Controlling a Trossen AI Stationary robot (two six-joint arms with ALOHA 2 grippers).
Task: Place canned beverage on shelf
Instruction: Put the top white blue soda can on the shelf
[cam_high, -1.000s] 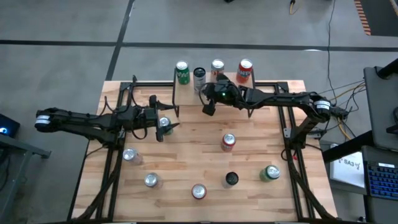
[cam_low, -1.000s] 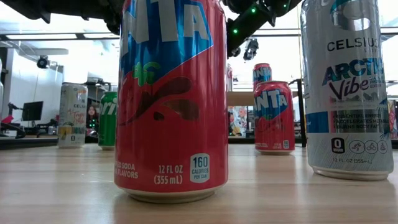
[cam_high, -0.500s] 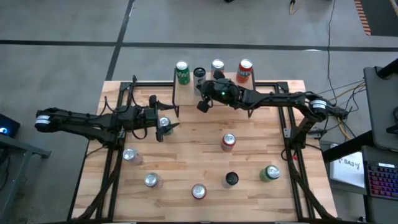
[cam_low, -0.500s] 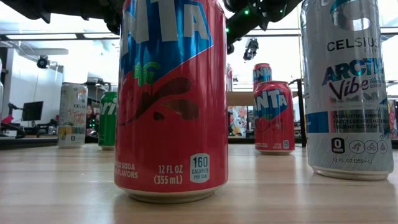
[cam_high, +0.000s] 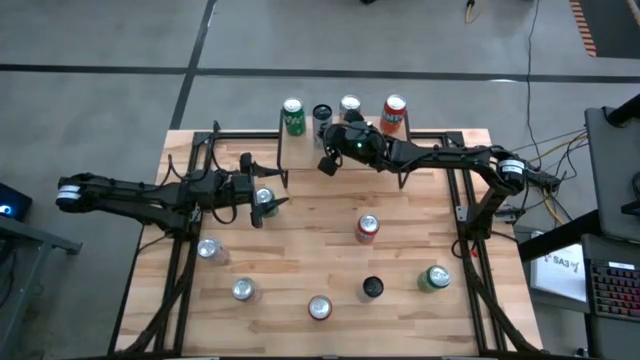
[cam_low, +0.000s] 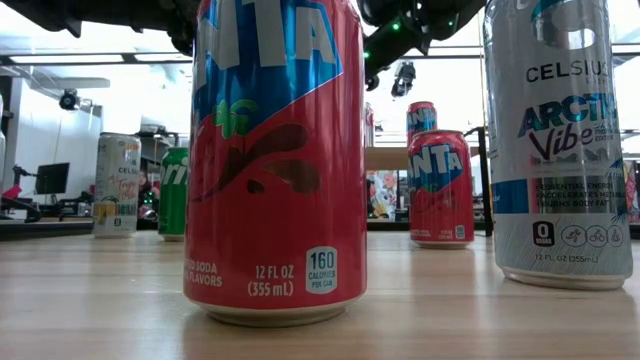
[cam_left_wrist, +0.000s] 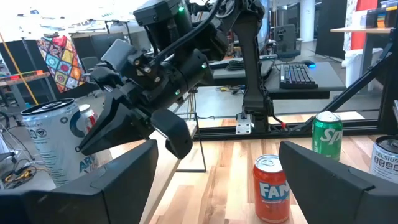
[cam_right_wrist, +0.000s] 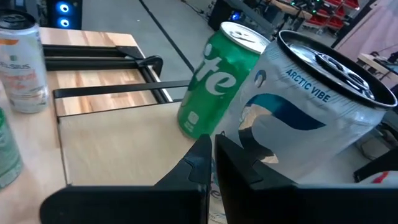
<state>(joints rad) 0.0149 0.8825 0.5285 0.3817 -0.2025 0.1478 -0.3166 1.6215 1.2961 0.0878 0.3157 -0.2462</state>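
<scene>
The right gripper (cam_high: 325, 165), fingers pressed together and empty, hangs just in front of the small light-wood shelf (cam_high: 300, 147) on thin black legs, where four cans stand. The left gripper (cam_high: 268, 196), spread, hangs well above a silver-topped can (cam_high: 264, 197) on the butcher-block tabletop (cam_high: 300, 255). Grey concrete floor (cam_high: 120, 40) lies beyond.

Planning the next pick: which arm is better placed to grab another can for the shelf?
Left, probably. The left gripper is open well above the table. The right gripper is shut and empty at the shelf, which already holds four cans.
</scene>
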